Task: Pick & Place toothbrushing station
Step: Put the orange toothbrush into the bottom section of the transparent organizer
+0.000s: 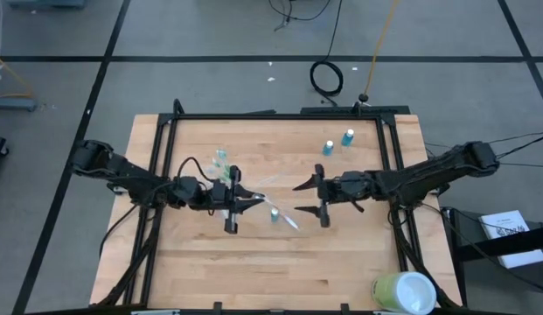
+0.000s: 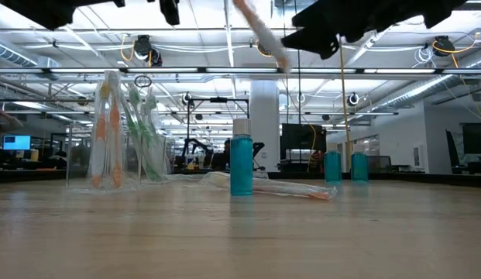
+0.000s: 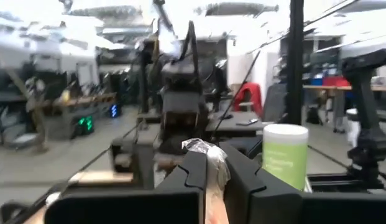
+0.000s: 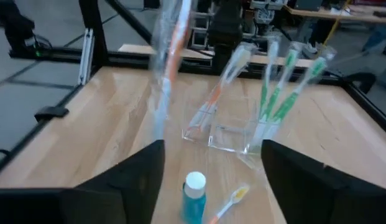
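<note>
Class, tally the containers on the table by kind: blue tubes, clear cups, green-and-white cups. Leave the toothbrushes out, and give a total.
Blue white-capped tubes: 3
Clear plastic cup: 1
Green-and-white cup: 1
Total: 5

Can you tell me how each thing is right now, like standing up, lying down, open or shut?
Clear cup: upright, toothbrushes leaning in it.
Blue tube mid-table: upright, capped.
Two blue tubes at the back: upright.
Toothbrush on the table: lying flat.
Left gripper: shut on a wrapped toothbrush, raised.
Right gripper: open, empty.
Big green cup: upright.
</note>
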Motion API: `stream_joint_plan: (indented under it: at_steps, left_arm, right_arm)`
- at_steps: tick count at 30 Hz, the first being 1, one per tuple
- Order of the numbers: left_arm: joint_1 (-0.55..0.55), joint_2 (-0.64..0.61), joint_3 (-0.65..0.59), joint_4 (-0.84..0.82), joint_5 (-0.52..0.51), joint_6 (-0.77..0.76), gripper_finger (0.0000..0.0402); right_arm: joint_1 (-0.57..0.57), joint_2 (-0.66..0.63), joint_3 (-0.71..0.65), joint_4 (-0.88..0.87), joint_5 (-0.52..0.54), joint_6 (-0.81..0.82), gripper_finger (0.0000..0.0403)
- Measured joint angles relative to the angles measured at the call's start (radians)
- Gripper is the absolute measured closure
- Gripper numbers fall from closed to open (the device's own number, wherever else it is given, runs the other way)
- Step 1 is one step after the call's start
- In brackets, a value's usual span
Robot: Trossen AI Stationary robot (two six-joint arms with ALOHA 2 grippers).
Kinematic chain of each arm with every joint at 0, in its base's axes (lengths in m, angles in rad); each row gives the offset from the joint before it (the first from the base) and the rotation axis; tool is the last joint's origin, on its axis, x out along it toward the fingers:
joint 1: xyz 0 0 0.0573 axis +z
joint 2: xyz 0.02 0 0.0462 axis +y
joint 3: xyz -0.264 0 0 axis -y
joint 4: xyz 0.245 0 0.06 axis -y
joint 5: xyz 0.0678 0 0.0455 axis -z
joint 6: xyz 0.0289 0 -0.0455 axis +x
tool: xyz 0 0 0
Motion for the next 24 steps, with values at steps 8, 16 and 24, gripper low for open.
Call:
stream_joint_plan:
  at_steps: [8, 16, 24]
  left_arm:
    - [-0.073, -0.233, 0.000, -0.419, -0.276, -0.082, 0.0393]
    - [-0.220, -0.502, 0.000, -0.817, -0.529, -0.355, 0.0379]
    - [-0.307, -0.668, 0.000, -1.188, -0.631, -0.644, 0.0387]
  right_arm:
    - [0.000, -0.129, -0.029, -0.126, -0.001, 0.061, 0.0129]
    - [0.000, -0.182, -0.098, -0.097, 0.028, 0.061, 0.0141]
    - [0.000, -0.206, -0.106, -0.097, 0.045, 0.061, 0.0143]
